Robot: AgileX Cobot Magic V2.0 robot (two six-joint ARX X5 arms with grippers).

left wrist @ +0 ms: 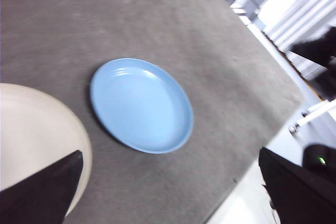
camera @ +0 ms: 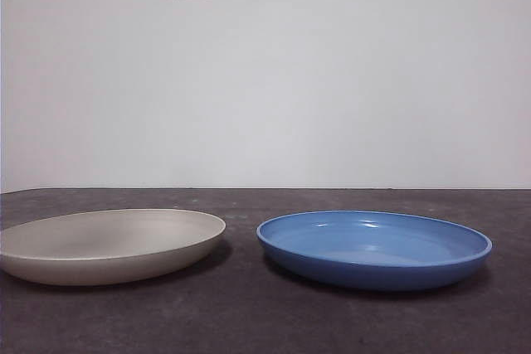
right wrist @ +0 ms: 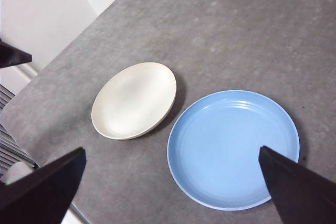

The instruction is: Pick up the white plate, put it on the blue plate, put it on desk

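Grey surface (camera: 249, 321) carries the white plate (camera: 108, 244) beside the blue plate (camera: 373, 248), apart; left gripper (left wrist: 168, 192) and right gripper (right wrist: 173, 192) hover spread wide, empty.

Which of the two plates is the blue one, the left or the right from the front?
The blue plate is on the right; the white plate sits left.

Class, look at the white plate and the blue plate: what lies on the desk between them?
Nothing: only a bare strip of desk separates the white plate from the blue plate, clearest in the right wrist view.
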